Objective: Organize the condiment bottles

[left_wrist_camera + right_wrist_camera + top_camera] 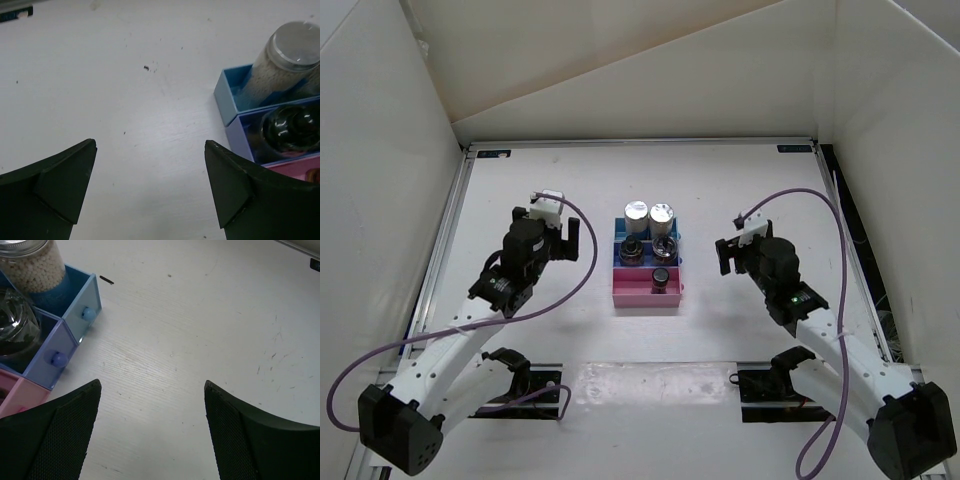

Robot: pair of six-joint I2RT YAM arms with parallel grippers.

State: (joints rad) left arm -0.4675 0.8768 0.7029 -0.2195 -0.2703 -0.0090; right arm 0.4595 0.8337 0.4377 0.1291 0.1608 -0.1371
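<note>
All five bottles stand in the stepped rack point(620, 292). Two white shakers with silver lids point(636, 212) point(662, 213) are in the blue back row. Two clear jars with dark tops point(631, 249) point(666, 247) are in the middle row. The slim dark bottle point(660, 279) is in the pink front row. My left gripper point(566, 238) is open and empty, left of the rack; its view shows one white shaker point(285, 62) and one clear jar point(292, 127). My right gripper point(725, 255) is open and empty, right of the rack; its view shows a shaker point(32, 265) and a jar point(15, 332).
White walls enclose the table on three sides. A metal rail point(445, 240) runs along the left edge and a dark strip point(850, 230) along the right. The arm bases and their cables sit at the near edge. The rack's side has small round knobs point(88, 314).
</note>
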